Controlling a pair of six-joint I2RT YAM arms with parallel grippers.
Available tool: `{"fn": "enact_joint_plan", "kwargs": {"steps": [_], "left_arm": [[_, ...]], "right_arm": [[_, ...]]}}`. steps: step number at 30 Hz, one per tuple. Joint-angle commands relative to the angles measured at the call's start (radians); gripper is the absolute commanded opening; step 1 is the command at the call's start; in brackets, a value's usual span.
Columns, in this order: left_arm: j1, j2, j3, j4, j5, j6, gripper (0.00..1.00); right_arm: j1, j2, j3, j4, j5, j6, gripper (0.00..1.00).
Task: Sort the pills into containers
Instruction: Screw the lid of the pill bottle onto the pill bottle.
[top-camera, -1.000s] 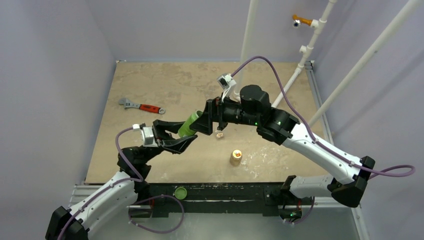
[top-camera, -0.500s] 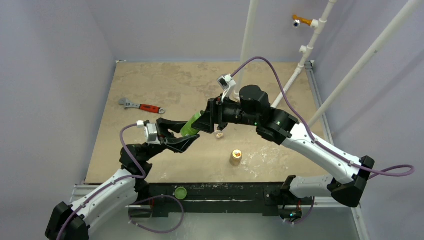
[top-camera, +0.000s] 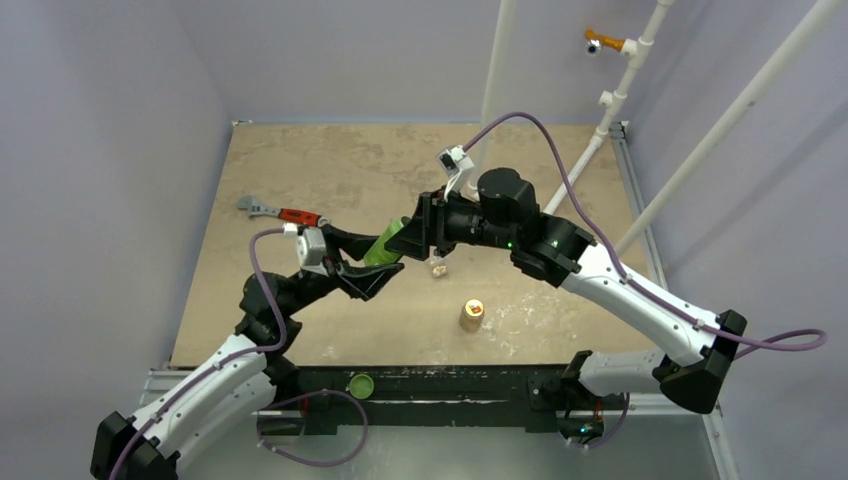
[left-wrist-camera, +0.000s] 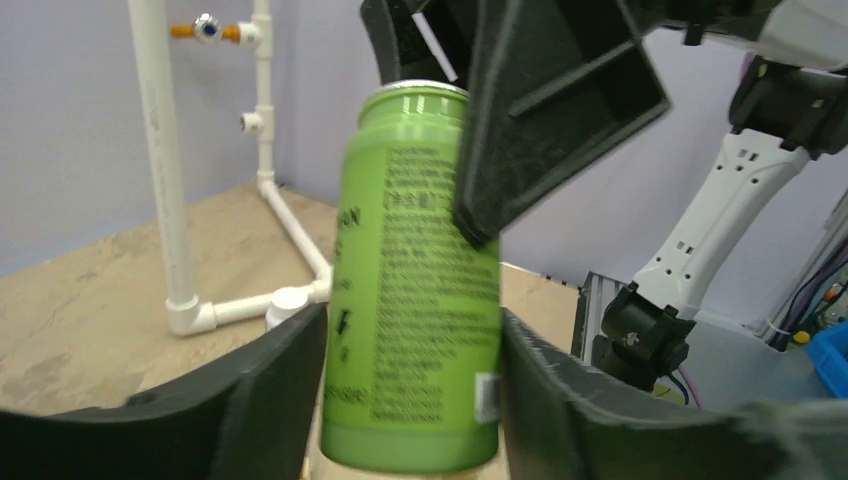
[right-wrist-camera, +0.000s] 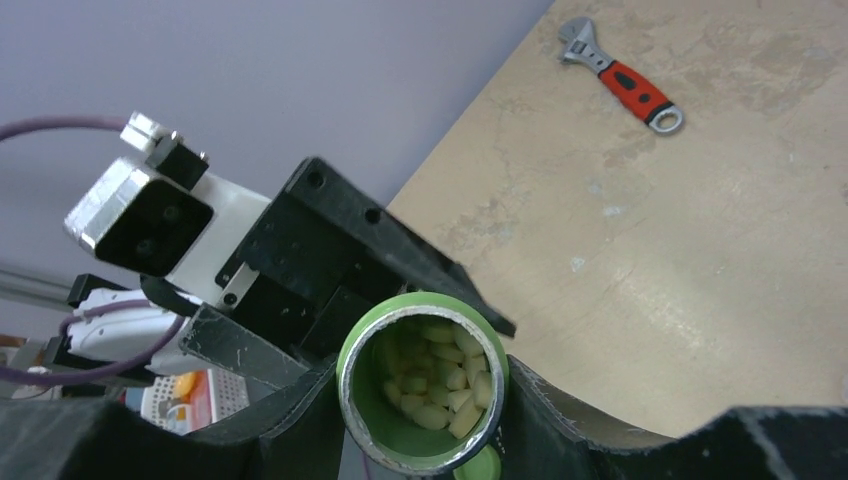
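Fingers (left-wrist-camera: 262, 400) of the left gripper (left-wrist-camera: 412, 320) are opening around the green bottle (left-wrist-camera: 415, 300) near its base. The right gripper (right-wrist-camera: 418, 365) has closed onto the bottle's open neck from the opposite end. The bottle hangs tilted between them above the middle of the table (top-camera: 300, 160).

The left arm rises from the near left corner and bends toward the far right. The right arm sweeps in from the near right with its elbow raised and its wrist pointing left.

Pale pills (right-wrist-camera: 430, 375) fill the bottle, seen only down its mouth. The clear case (top-camera: 438, 266) sits just near of the right gripper, partly under it and too small to tell what it contains.

A tan-orange bottle (top-camera: 471, 313) stands near and right of the case. A wrench (top-camera: 282, 212) lies to the left, its red handle close to the left wrist. A green cap (top-camera: 361, 384) rests on the near rail. Bare tabletop stretches to the far and left edges, and white pipes (top-camera: 497, 80) stand at the far right.
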Motion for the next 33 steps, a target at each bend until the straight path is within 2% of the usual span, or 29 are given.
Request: {"fn": "enact_joint_plan", "kwargs": {"steps": [1, 5, 10, 16, 21, 24, 28, 33], "left_arm": [[0.003, -0.048, 0.150, -0.386, -0.095, 0.055, 0.64], [0.002, -0.115, 0.218, -0.728, -0.310, 0.063, 0.90], [0.003, -0.154, 0.323, -1.145, -0.568, -0.016, 0.92], [-0.009, -0.161, 0.339, -1.452, -0.766, -0.189, 0.86], [-0.125, -0.137, 0.303, -1.566, -0.923, -0.339, 0.83], [-0.208, -0.081, 0.298, -1.608, -0.971, -0.415, 0.83], [-0.283, -0.012, 0.275, -1.621, -0.987, -0.491, 0.83], [-0.322, -0.007, 0.228, -1.599, -0.972, -0.528, 0.83]], "right_arm": [[0.020, 0.007, 0.001, 0.018, -0.010, 0.014, 0.01], [0.020, 0.026, 0.003, -0.017, 0.120, -0.026, 0.00], [0.021, 0.079, -0.030, -0.017, 0.342, -0.074, 0.00], [0.060, 0.215, -0.134, 0.085, 0.451, -0.086, 0.00], [0.146, 0.362, -0.107, 0.105, 0.611, -0.110, 0.00], [0.171, 0.424, -0.074, 0.085, 0.686, -0.121, 0.00], [0.178, 0.461, -0.078, 0.099, 0.723, -0.143, 0.00], [0.181, 0.468, -0.113, 0.140, 0.731, -0.151, 0.03]]}}
